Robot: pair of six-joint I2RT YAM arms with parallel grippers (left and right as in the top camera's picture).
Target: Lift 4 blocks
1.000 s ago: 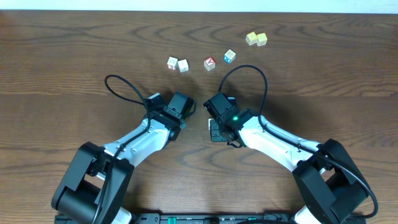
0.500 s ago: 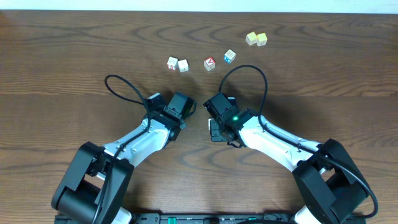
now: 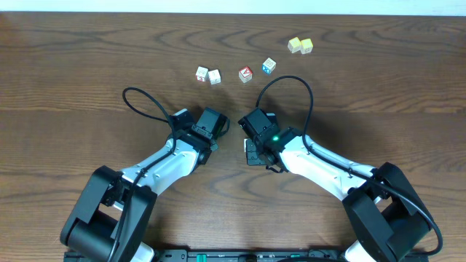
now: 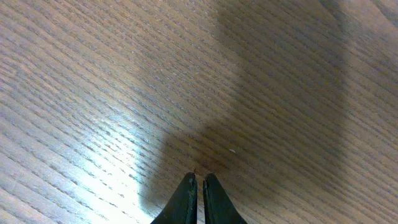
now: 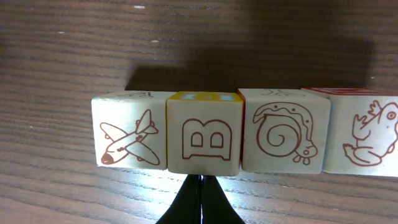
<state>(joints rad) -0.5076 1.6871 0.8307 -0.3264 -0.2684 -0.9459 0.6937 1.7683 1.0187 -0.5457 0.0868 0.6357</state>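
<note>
The left fingers (image 4: pixel 188 200) meet above the table (image 4: pixel 93 93); right fingers (image 5: pixel 191 205), also together, seem just short of four lined-up blocks (image 5: pixel 249 137).

Four cream wooden blocks (image 5: pixel 285 134) in one row on the bench (image 5: pixel 62 50), upright, sides touching, outline drawings in brown-red.
- airplane block (image 5: pixel 129 140): left end
- letter B block (image 5: pixel 203 140): yellow top, set slightly forward
- snail block (image 5: pixel 285 137)
- fourth block (image 5: pixel 367 140): animal figure, red top, cut off at frame edge
</note>
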